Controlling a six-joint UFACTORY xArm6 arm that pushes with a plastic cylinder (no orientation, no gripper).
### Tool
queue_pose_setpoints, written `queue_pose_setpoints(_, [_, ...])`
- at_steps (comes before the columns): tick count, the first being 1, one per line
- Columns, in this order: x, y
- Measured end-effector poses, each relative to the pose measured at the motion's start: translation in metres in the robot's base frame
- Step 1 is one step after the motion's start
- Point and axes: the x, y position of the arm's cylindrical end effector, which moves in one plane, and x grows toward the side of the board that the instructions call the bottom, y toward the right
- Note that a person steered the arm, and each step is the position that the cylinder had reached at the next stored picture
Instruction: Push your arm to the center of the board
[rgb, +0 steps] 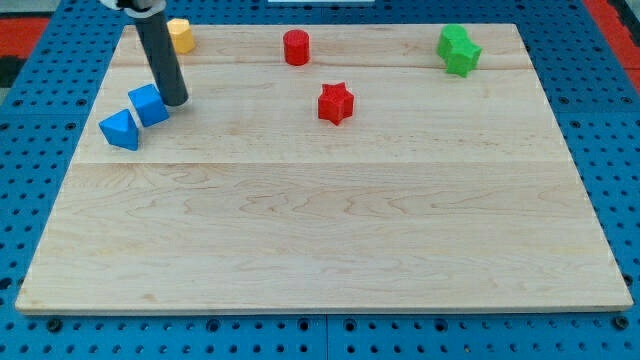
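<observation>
Standing at the tabletop's (330, 230) upper left, my tip (175, 101) touches the blue cube (148, 104); no gripper is fitted, so no jaw state applies. Centre lies well right and below. Risk: clipping the red star (336, 102) if routed high.

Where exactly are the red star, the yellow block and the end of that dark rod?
red star (336, 103): camera view, middle of its top face.
yellow block (181, 35): camera view, its visible right part, beside the rod.
my tip (175, 101): camera view, the rod's very bottom end, just right of the blue cube (148, 104).
</observation>
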Motion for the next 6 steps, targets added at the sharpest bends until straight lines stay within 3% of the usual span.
queue_pose_setpoints(2, [0.011,-0.019])
queue_pose_setpoints(4, [-0.016,0.04])
queue_pose_setpoints(5, [0.0,0.039])
queue_pose_setpoints(6, [0.06,0.031])
